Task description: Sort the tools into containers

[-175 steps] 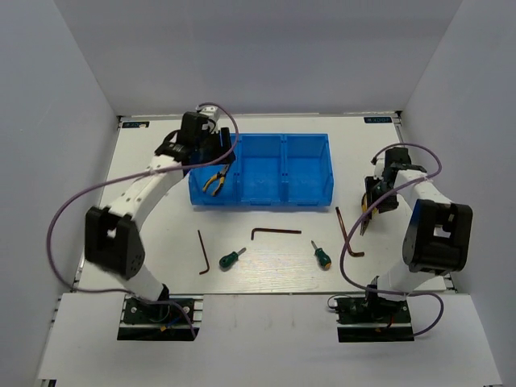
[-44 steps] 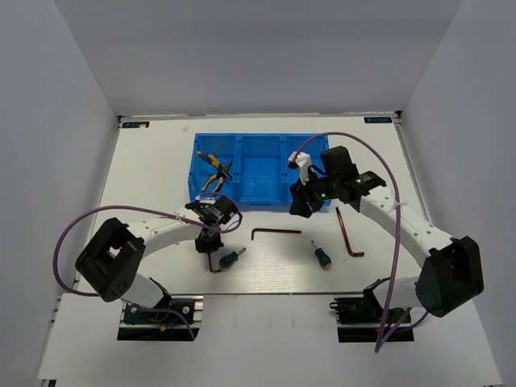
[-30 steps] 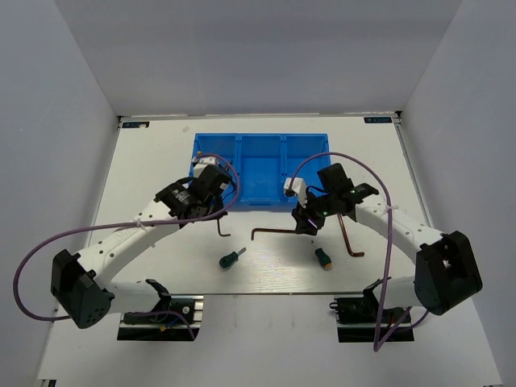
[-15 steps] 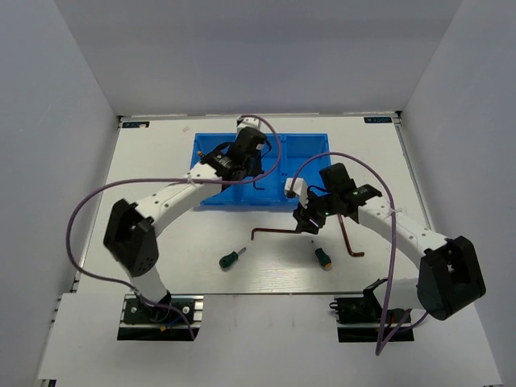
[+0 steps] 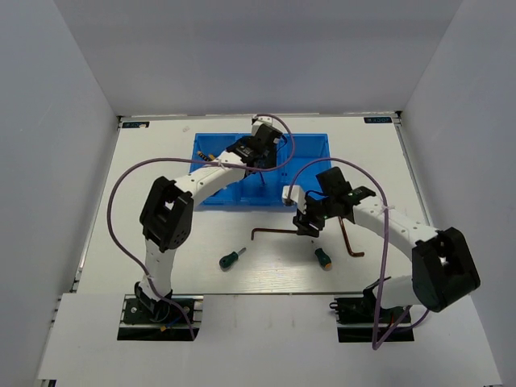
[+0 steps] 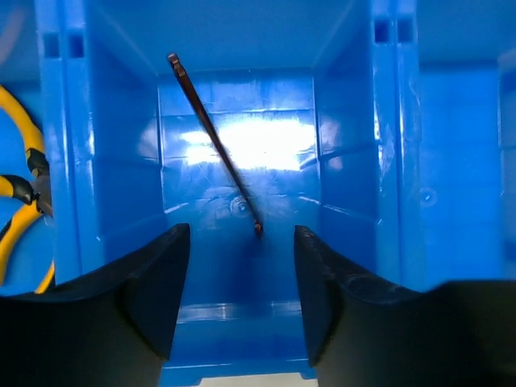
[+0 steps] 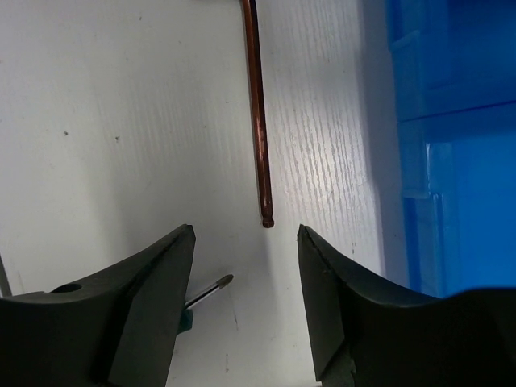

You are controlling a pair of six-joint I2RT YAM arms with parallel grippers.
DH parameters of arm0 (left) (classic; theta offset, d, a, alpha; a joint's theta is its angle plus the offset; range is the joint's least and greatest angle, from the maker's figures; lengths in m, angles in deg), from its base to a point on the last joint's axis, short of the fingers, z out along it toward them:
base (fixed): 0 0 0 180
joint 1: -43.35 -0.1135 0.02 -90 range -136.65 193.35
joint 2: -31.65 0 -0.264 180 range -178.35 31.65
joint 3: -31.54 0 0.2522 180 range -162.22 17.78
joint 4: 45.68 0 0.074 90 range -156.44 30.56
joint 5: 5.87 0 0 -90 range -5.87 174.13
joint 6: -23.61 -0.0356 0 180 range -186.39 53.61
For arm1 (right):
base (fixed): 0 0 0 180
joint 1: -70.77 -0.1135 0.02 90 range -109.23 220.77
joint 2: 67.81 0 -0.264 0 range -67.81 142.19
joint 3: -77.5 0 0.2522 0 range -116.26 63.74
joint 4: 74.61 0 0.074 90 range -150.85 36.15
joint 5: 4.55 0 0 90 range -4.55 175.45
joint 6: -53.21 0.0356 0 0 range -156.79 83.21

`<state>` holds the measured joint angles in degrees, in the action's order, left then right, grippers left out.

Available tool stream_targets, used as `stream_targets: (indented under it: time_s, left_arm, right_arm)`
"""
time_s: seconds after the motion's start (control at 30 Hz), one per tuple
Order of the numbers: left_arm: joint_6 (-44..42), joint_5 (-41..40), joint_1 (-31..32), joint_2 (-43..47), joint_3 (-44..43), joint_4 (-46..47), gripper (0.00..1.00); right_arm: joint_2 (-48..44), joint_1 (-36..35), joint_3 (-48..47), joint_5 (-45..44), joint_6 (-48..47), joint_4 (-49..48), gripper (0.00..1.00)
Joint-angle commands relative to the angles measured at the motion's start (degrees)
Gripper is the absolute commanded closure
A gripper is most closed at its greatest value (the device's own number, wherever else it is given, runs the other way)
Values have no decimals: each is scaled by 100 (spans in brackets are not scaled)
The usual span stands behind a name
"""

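My left gripper [image 5: 262, 160] [image 6: 239, 235] hangs open over the middle compartment of the blue bin [image 5: 321, 139]. A thin dark hex key [image 6: 214, 141] slants inside that compartment, free of the fingers. Yellow-handled pliers [image 6: 20, 218] [image 5: 206, 157] lie in the left compartment. My right gripper [image 5: 305, 221] [image 7: 246, 234] is open just above the table, at the end of a reddish-brown hex key [image 7: 256, 121] [image 5: 274, 232]. A screwdriver tip [image 7: 208, 292] shows beside its left finger. Another hex key [image 5: 348, 237] and two green-handled screwdrivers [image 5: 230, 260] [image 5: 322, 257] lie on the table.
The bin's front wall [image 7: 451, 161] stands close beside the right gripper. White walls enclose the table on three sides. Purple cables loop off both arms [image 5: 121, 193].
My left arm carried a hex key from the table up over the middle compartment, opened and let it go. The right gripper moved far across to the hex key on the table.
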<state>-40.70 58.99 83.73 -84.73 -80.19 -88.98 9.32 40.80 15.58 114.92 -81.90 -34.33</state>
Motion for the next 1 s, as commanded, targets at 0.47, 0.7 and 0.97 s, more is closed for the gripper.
stream_targets:
  time_s: [0.47,0.7,0.97]
  left_arm:
    - [-21,475,75,4841,2746,-833,23]
    - [770,836,75,6714,4197,-1879,22]
    - [1078,1002,75,7199,4523,-2258,23]
  right_arm:
    - [1577,-509,-739,-424,-192,-639,34]
    - [1999,-913,-870,-636,-51,-675,34]
    - [2666,-1291,-1274,-777,133,-385,51]
